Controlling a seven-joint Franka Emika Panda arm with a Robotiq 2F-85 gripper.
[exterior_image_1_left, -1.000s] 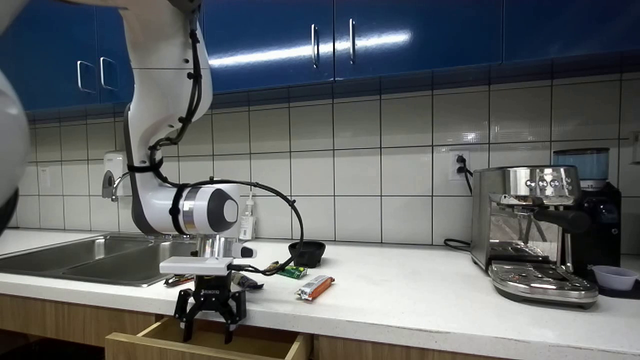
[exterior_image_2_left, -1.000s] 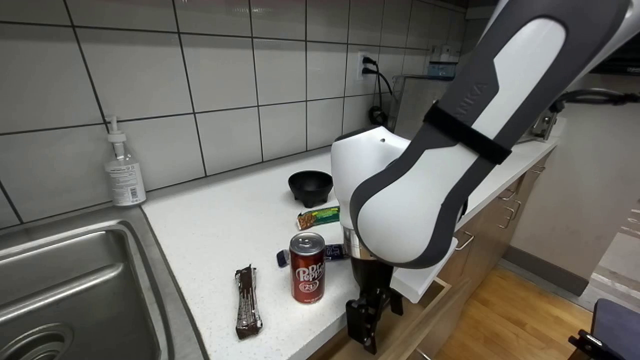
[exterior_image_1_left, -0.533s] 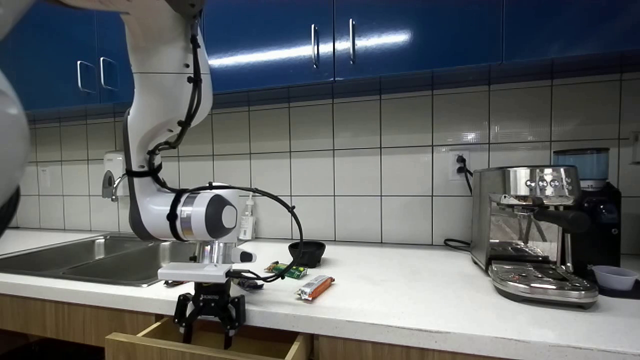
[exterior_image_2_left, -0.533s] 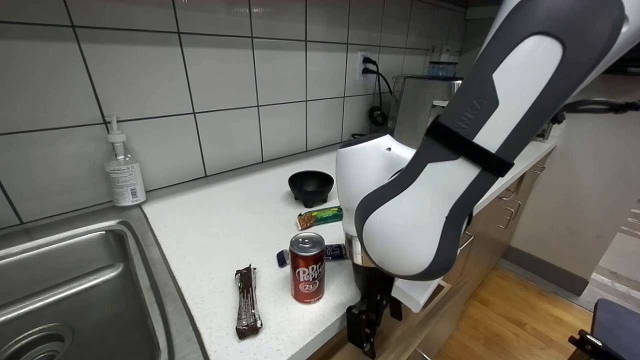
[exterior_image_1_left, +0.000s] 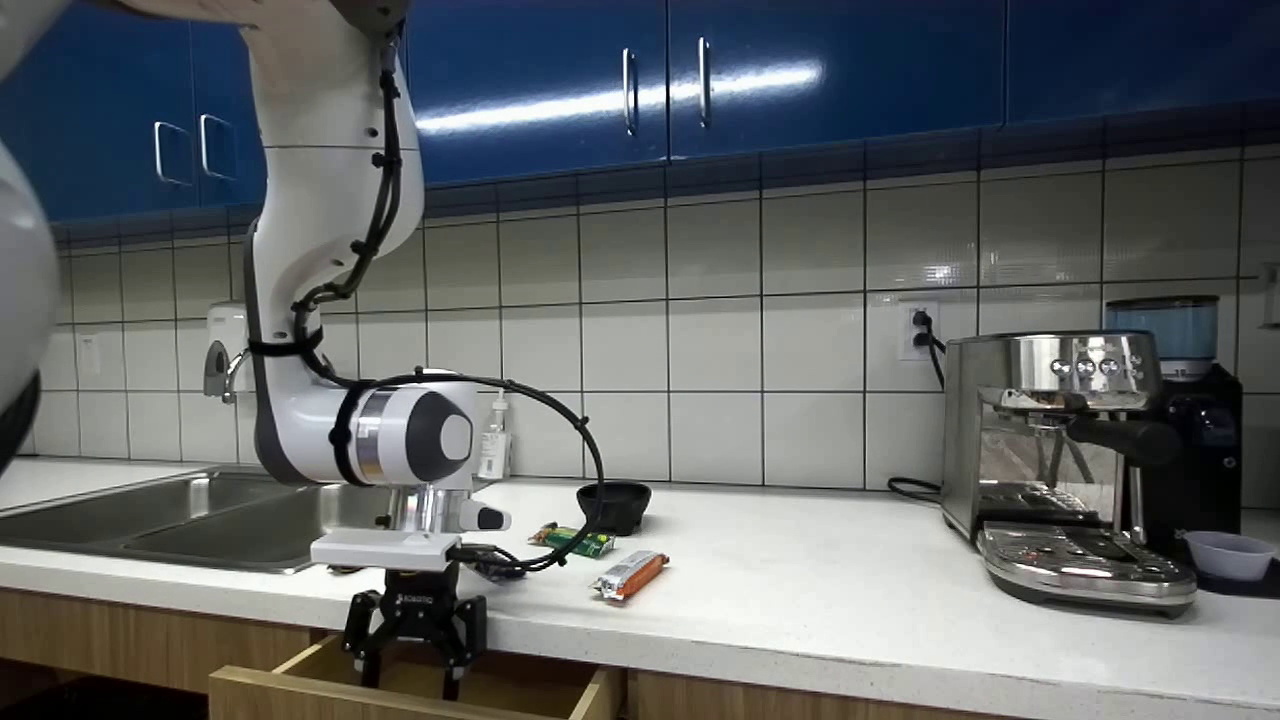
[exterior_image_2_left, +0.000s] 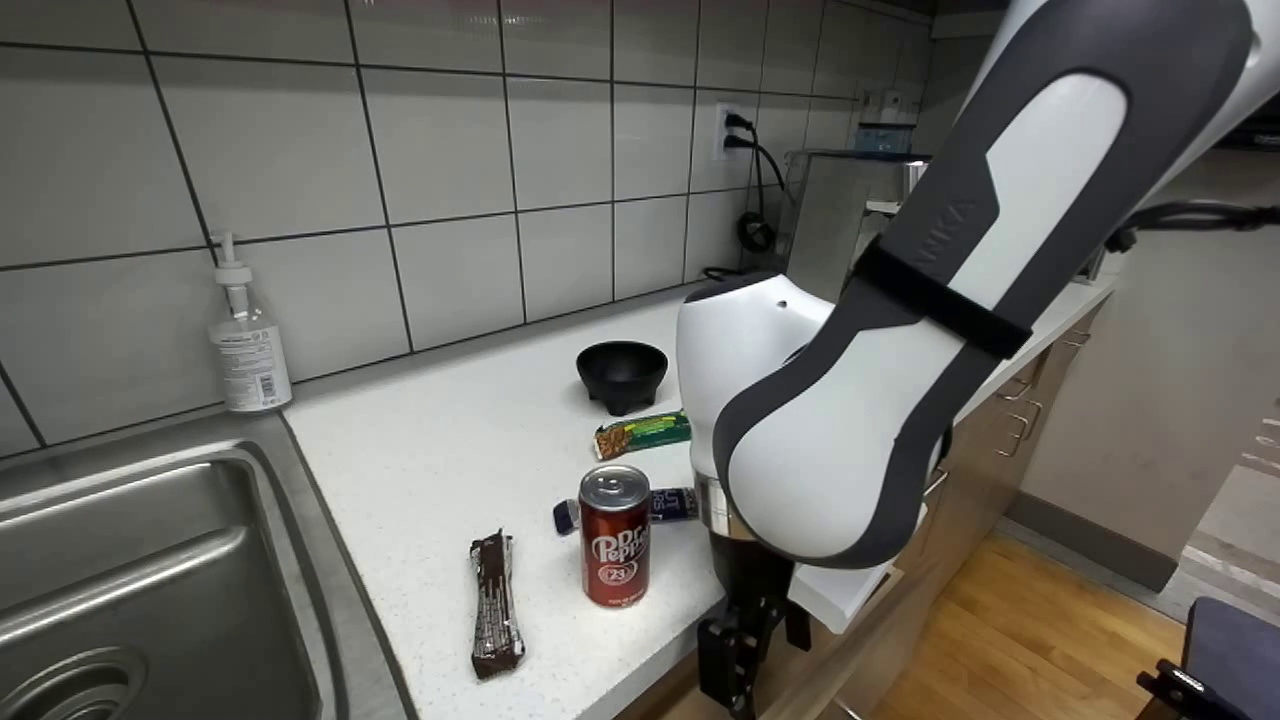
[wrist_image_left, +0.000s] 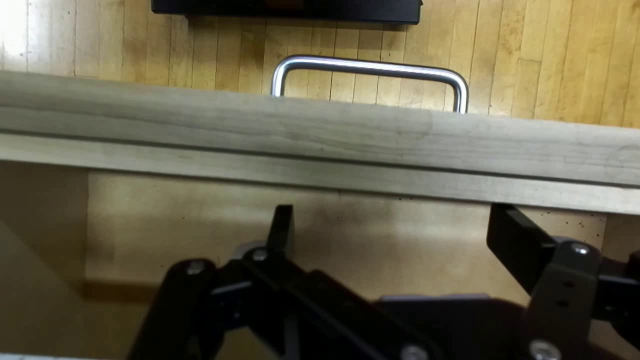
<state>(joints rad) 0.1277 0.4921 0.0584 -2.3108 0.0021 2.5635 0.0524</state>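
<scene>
A: How does the gripper (exterior_image_1_left: 411, 682) stand?

B: Its jaws are spread wide, the fingers (wrist_image_left: 283, 226) pointing down over the open drawer (wrist_image_left: 320, 132). In the wrist view the drawer's wooden bottom shows between them; how deep they reach into it I can't tell

A: And where does that drawer sit?

B: Under the front edge of the white counter (exterior_image_1_left: 800, 580), with a metal handle (wrist_image_left: 367, 67) on its outer side

A: Take the rest from the left, then

B: In an exterior view the steel sink (exterior_image_2_left: 312, 560) comes first, and a clear pump bottle (exterior_image_2_left: 253, 355) stands at its back corner, by the tiled wall (exterior_image_2_left: 440, 140). Next, a brown-wrapped bar (exterior_image_2_left: 495, 605) lies on the counter, with an upright Dr Pepper can (exterior_image_2_left: 615, 540) just to its right

A: What's behind the can?

B: A dark blue packet (exterior_image_2_left: 673, 504), partly hidden, showing on both sides of it. Farther back sits a black footed bowl (exterior_image_2_left: 621, 378), and in front of that a green-wrapped bar (exterior_image_2_left: 645, 433) whose right end is hidden by the arm (exterior_image_2_left: 825, 450)

A: And farther along?

B: In an exterior view, an orange-and-silver bar (exterior_image_1_left: 630, 576) lies near the green one. Well apart stand a steel coffee machine (exterior_image_1_left: 1015, 450), a black grinder (exterior_image_1_left: 1213, 440) just beside it, and a small pale bowl (exterior_image_1_left: 1232, 556) at the far right
</scene>
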